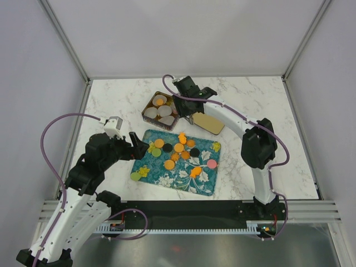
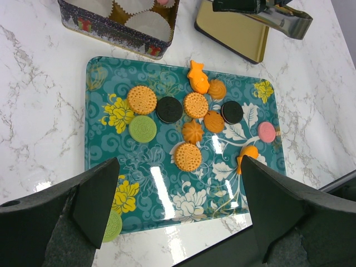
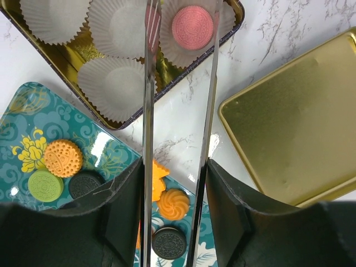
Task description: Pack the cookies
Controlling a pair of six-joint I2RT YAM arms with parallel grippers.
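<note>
The right hand (image 3: 173,186) clasps long metal tongs (image 3: 148,111), their blades parted and straddling a round pink cookie (image 3: 192,26) that lies flat in a white paper cup (image 3: 169,53) inside the dark rectangular tin (image 2: 111,30). The orange, black and green cookies (image 2: 196,104) lie flat on the teal floral tray (image 2: 167,189), with the left hand (image 2: 179,167) spread wide above.

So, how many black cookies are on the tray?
2. One black cookie lies left of the tray's middle; the second black cookie lies right of it. The top view shows no others.
</note>
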